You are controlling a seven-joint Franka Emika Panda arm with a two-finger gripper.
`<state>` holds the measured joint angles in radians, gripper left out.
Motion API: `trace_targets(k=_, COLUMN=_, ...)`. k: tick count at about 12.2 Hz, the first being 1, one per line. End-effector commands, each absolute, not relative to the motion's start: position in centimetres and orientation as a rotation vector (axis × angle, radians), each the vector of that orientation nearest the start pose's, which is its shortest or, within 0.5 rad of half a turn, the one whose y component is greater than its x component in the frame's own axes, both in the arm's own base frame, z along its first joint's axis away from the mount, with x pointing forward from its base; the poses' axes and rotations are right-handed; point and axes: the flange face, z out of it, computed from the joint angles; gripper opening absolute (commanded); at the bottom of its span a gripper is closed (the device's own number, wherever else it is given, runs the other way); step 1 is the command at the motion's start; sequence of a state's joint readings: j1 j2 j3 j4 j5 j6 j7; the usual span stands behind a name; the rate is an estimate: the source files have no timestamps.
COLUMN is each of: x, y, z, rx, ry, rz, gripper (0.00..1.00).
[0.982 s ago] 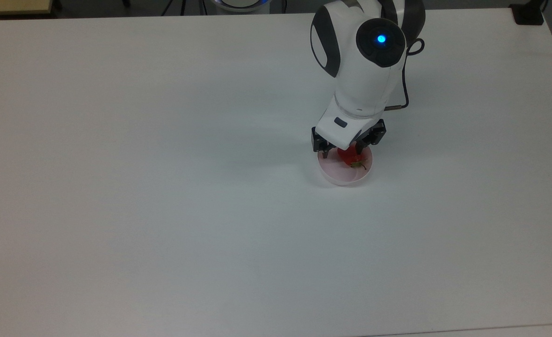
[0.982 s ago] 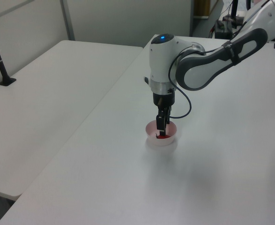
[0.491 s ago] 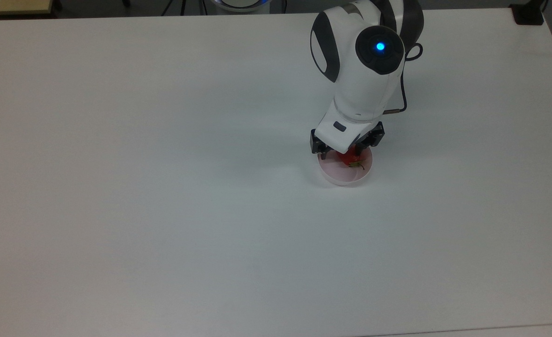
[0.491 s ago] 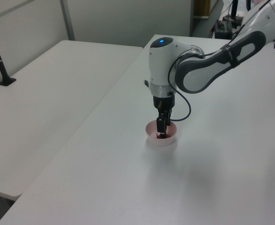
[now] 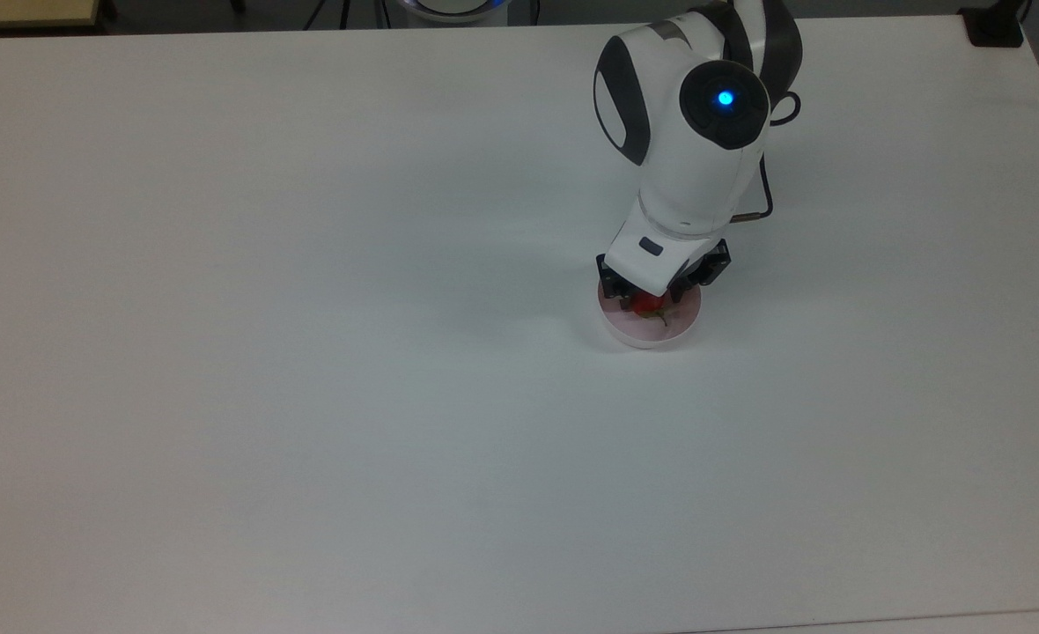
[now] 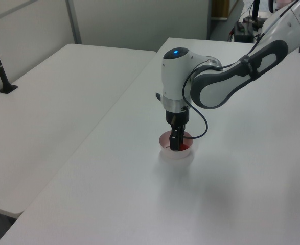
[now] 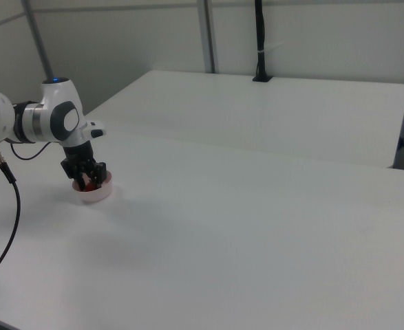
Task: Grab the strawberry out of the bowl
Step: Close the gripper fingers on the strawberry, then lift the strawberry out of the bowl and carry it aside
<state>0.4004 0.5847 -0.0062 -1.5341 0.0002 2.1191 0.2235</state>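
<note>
Top view: the pink bowl (image 5: 650, 324) sits on the white table (image 5: 308, 352), and the strawberry (image 5: 649, 304) lies inside it, toward the rim nearest the arm (image 5: 682, 150). The gripper (image 5: 652, 301) reaches down into the bowl with a finger on each side of the strawberry, closing on it. The arm's white wrist covers much of the bowl's far rim and part of the fruit. A black cable (image 5: 764, 189) loops beside the wrist, above the bowl.
</note>
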Motion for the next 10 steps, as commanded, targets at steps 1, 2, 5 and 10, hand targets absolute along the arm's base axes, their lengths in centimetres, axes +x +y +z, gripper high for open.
trace_targets(k=1, x=65.0, y=27.1, z=33.6, rx=-3.134, ry=-0.244, rz=-0.067, gripper=0.36)
trace_targets(k=2, x=65.2, y=26.9, z=35.0, rx=-3.127, ry=-0.237, rz=-0.089, gripper=0.35)
trace_targets(k=5, x=64.6, y=26.1, z=38.4, rx=-3.132, ry=-0.22, rz=-0.068, gripper=0.34)
trace_targets(k=10, x=67.2, y=15.2, z=40.1, rx=-3.204, ry=-0.077, rz=-0.047, gripper=0.35)
